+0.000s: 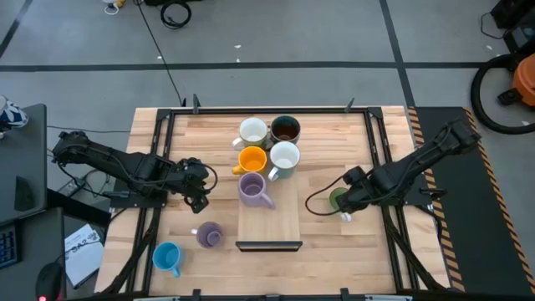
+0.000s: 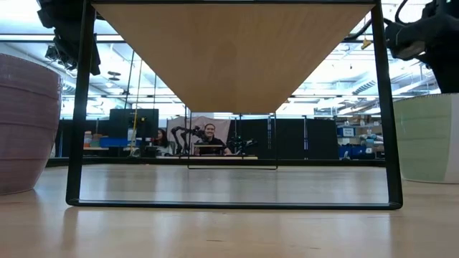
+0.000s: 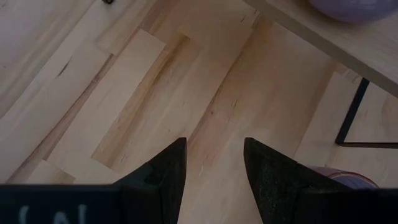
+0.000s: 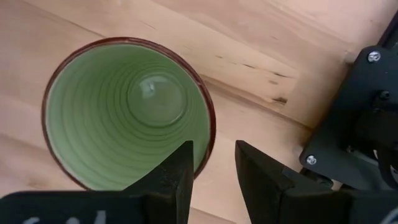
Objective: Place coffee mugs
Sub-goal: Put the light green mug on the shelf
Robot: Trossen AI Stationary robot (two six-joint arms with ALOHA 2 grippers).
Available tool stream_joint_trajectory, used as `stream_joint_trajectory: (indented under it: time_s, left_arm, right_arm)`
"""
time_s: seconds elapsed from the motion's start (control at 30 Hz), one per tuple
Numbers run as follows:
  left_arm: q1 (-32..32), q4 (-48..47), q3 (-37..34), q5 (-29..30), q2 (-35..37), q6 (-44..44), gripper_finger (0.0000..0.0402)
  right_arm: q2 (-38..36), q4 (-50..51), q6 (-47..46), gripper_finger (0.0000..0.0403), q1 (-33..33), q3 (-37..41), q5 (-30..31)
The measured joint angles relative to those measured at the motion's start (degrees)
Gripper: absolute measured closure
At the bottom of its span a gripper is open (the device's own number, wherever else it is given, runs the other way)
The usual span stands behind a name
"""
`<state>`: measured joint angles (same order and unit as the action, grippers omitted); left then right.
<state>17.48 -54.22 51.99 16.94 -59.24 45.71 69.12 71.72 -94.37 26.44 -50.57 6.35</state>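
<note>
High view: four mugs sit close together on the table (image 1: 167, 125), mid-back: white mug (image 1: 252, 131), dark grey mug (image 1: 285, 129), orange mug (image 1: 252, 159), 2nd white mug (image 1: 284, 157). A lavender mug (image 1: 253, 189) sits on the small wood shelf (image 1: 269, 219). 2nd lavender mug (image 1: 208, 235) & light blue mug (image 1: 167, 256) sit front-left. Left gripper (image 1: 198, 196) is just left of the shelf, holding nothing. Right gripper (image 1: 343, 209) is at the green mug (image 1: 338, 199), right of the shelf.

Low view: shelf legs in the middle, lavender mug at left edge, pale green mug at right edge. A person sits far back.

Left wrist view: fingers (image 3: 165, 174) spread apart over bare wood.

Right wrist view: green mug has a dark red rim & rings inside; the fingers are apart above the rim, not yet pinching the wall.
</note>
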Motion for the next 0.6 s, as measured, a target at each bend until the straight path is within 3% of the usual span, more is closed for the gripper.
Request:
stream_joint_trajectory:
  time_s: [0.4, 0.6]
  left_arm:
    - [0.0, 0.0, 0.0, 0.0, 0.0, 0.0, 0.0235]
    - [0.0, 0.0, 0.0, 0.0, 0.0, 0.0, 0.0235]
  right_arm:
    - [6.0, -0.4, 0.0, 0.0281, 0.0, 0.0, -0.2]
    - [7.0, -1.1, 1.1, 0.0318, 0.0, 0.0, -0.2]
